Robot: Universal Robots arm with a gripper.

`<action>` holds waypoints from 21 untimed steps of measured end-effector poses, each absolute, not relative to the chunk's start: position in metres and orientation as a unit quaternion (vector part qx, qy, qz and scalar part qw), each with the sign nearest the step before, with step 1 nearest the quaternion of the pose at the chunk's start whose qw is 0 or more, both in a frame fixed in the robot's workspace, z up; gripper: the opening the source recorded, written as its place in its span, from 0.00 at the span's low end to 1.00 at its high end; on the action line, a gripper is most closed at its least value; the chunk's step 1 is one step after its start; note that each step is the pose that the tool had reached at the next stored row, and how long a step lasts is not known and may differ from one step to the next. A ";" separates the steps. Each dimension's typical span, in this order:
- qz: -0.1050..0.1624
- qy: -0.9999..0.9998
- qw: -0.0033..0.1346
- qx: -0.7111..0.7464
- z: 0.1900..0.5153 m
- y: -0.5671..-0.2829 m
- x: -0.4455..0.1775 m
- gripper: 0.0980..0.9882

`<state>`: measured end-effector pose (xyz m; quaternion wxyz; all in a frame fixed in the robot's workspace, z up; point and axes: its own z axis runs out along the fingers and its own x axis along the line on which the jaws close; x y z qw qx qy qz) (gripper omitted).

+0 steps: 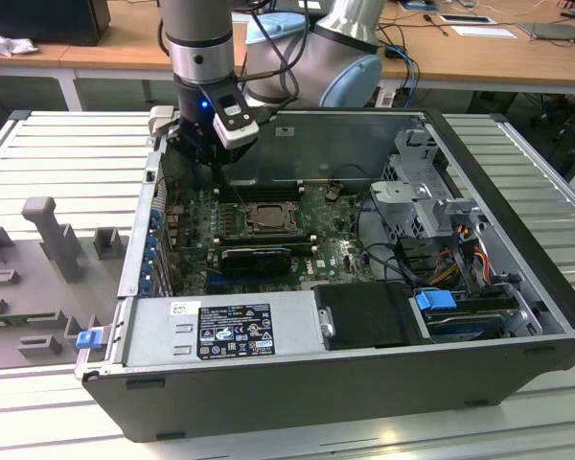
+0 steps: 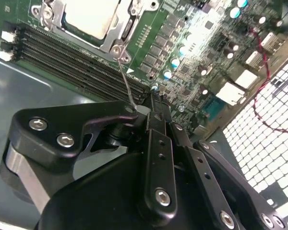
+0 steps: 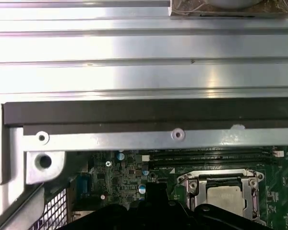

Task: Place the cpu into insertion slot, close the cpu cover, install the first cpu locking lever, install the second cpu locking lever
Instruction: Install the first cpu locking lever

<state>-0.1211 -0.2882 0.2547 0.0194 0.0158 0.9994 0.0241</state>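
hand (image 2: 151,112): fingertips pressed together, no gap visible btwn them in the second wrist view. free end of a thin wire locking lever (image 2: 126,81) sits right at the tips; cannot tell if it is clamped btwn them or just resting against them. cpu (image 2: 91,17) already lies flat in the insertion slot (image 1: 268,216), pale top facing up, w/ the cpu cover (image 3: 216,175) down around it as a silver frame. key relation: lever's long axis runs straight from its pivot at the near corner of the slot, over the black memory slots (image 2: 72,57), to the hand, and it stands raised off the green board (image 2: 192,57), i.e. not latched. so the slot lies beyond the lever from the hand, along the lever's own line. in the exterior view the hand hangs inside the pc case (image 1: 364,383), near the slot, on the exterior view's left and toward the back wall. judgement: cpu + cover steps look done; lever step in hand.
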 end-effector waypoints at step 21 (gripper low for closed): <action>0.024 0.999 0.019 0.015 0.254 -0.285 -0.096 0.01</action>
